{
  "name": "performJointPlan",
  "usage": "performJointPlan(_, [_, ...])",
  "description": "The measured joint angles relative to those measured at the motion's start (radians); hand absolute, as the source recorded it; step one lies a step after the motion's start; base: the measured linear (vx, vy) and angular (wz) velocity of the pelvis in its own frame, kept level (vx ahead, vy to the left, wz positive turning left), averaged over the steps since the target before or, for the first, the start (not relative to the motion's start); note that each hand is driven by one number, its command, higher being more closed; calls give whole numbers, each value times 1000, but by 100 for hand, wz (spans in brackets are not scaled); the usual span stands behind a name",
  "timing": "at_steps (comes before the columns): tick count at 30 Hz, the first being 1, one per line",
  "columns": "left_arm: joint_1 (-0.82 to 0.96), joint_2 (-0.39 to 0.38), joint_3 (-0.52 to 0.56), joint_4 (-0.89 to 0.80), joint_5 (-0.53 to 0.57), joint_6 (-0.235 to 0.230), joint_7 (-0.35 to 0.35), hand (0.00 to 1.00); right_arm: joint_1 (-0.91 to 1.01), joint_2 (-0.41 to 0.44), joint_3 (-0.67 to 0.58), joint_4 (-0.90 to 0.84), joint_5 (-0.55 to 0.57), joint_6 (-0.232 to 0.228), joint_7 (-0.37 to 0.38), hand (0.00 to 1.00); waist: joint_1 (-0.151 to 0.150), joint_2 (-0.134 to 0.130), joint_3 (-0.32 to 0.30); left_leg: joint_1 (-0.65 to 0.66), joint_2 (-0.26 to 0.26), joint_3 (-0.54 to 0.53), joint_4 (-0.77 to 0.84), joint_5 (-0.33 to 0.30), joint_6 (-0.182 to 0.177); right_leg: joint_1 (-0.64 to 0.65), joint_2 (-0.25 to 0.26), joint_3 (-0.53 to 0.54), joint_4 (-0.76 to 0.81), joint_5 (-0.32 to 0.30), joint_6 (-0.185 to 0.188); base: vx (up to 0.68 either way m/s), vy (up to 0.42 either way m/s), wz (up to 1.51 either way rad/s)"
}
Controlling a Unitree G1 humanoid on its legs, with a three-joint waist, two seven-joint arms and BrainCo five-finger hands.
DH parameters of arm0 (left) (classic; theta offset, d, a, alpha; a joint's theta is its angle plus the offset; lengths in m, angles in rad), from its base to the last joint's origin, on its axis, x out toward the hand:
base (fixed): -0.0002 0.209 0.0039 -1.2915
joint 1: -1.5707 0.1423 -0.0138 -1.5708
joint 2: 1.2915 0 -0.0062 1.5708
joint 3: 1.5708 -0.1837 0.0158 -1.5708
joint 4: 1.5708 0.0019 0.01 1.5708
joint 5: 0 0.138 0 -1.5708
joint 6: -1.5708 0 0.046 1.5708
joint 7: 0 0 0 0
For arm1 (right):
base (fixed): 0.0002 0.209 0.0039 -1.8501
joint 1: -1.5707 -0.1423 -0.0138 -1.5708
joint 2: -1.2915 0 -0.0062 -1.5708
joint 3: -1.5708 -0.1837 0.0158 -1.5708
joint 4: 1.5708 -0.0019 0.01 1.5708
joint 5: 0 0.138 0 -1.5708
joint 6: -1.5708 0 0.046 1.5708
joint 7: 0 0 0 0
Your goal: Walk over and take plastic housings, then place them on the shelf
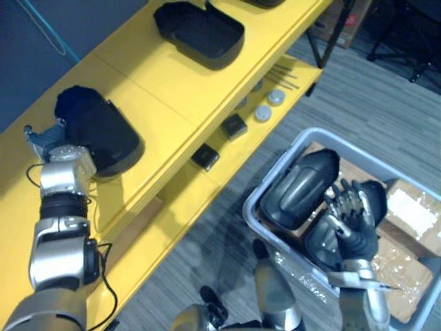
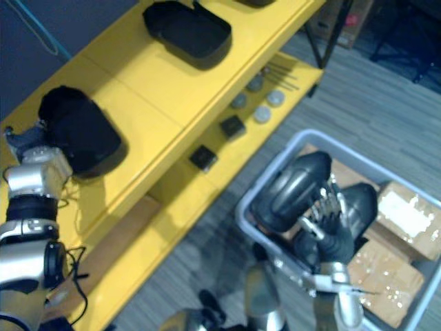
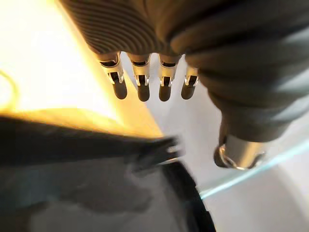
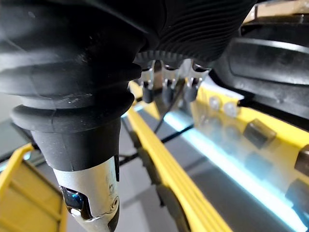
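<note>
Grey carpet floor with a yellow shelf running along it. I see one black plastic housing on the top level and my left hand right at its edge, fingers straight and gripping nothing. A second housing sits farther along. More housings lie in the grey bin on the floor. My right hand hangs over them, fingers spread and empty. Cardboard boxes are beside them.

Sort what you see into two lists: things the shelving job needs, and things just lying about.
Job: yellow shelf; near housing and far housing on it; binned housings; grey bin.
Lying about: black blocks; grey discs; cardboard boxes.
</note>
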Motion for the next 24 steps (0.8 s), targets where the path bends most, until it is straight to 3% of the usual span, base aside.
performJointPlan(2, [5, -4, 3, 0, -3, -47, 34, 0, 3, 0, -2, 1, -4, -25, 7, 0, 1, 0, 0, 9, -1, 0, -1, 0, 0, 8, 0, 0, 0, 0, 0, -41, -2, 2])
performJointPlan(5, [3, -4, 40, -8, 4, -174, 101, 0, 3, 0, -12, 3, -66, -98, 18, 0, -5, 3, -16, 11, -1, -2, -1, -1, 1, 19, -1, -1, -19, 6, 2, -30, 2, 0])
performJointPlan(7, [-1, -3, 40, -36, 13, -284, 131, 0, -24, 0, -57, 1, -140, -197, 13, 0, -5, 7, -43, 11, -3, -2, -3, 0, 1, 23, -2, -1, -30, 14, 5, 0, 0, 0])
performJointPlan(9, [-5, -3, 40, -54, 42, -359, 130, 0, -58, -3, -109, -12, -210, -278, -2, 0, -10, 8, -62, 15, -3, -13, -5, 0, 1, 46, -3, -4, -48, 22, 8, 12, 26, 6])
performJointPlan(10, [-5, -4, 40, -64, 51, -378, 128, 0, -69, -6, -125, -15, -221, -299, -4, 0, -12, 8, -70, 18, -3, -20, -7, 0, 2, 54, -3, -7, -55, 22, 9, 20, 35, 12])
performJointPlan(12, [28, -17, 65, -121, 109, -472, 103, 0, -131, -53, -176, -16, -245, -359, -3, 0, -8, 10, -114, 32, -3, -29, -18, 0, 2, 79, -7, -26, -74, 23, 10, 39, 36, 15])
performJointPlan(13, [45, -28, 75, -138, 126, -495, 95, 0, -142, -69, -184, -17, -251, -364, -4, 0, -3, 13, -128, 33, -2, -32, -19, 0, 2, 84, -8, -28, -79, 24, 11, 67, 38, 19])
performJointPlan(15, [146, -59, 80, -224, 173, -596, 47, 0, -200, -140, -196, -16, -288, -367, -4, 0, 15, 22, -157, 46, -2, -68, -20, 1, 2, 125, -15, -56, -101, 26, 13, 65, 31, 33])
performJointPlan(16, [173, -71, 80, -248, 182, -615, 32, 0, -218, -158, -196, -14, -294, -367, -3, 0, 22, 25, -161, 49, -1, -80, -19, 1, 2, 138, -16, -65, -107, 26, 13, 13, 18, 45])
performJointPlan(18, [296, -105, 79, -360, 204, -672, -28, 0, -319, -229, -172, 14, -364, -358, -6, 0, 63, 29, -176, 61, 0, -117, -20, 3, 3, 183, -23, -104, -134, 30, 14, -9, 1, 50])
performJointPlan(20, [389, -135, 78, -471, 220, -697, -61, 0, -394, -279, -131, 48, -385, -329, 3, 0, 84, 28, -186, 62, -1, -149, -21, 8, 4, 218, -30, -141, -162, 31, 14, -19, -23, 60])
performJointPlan(21, [476, -168, 79, -582, 273, -713, -84, 0, -464, -316, -95, 93, -385, -288, 19, 0, 121, 28, -200, 55, -2, -182, -22, 12, 3, 241, -34, -171, -186, 38, 14, -26, -32, 59])
performJointPlan(22, [513, -179, 79, -630, 297, -716, -88, 0, -488, -323, -83, 109, -385, -270, 26, 0, 133, 28, -207, 48, -2, -194, -22, 15, 2, 250, -36, -188, -199, 43, 13, -9, -40, 72])
performJointPlan(24, [663, -218, 117, -775, 383, -724, -109, 0, -556, -329, -35, 137, -373, -207, 61, 0, 187, 24, -227, 45, -6, -247, -41, 35, -2, 283, -42, -242, -232, 52, 11, 20, -46, 68])
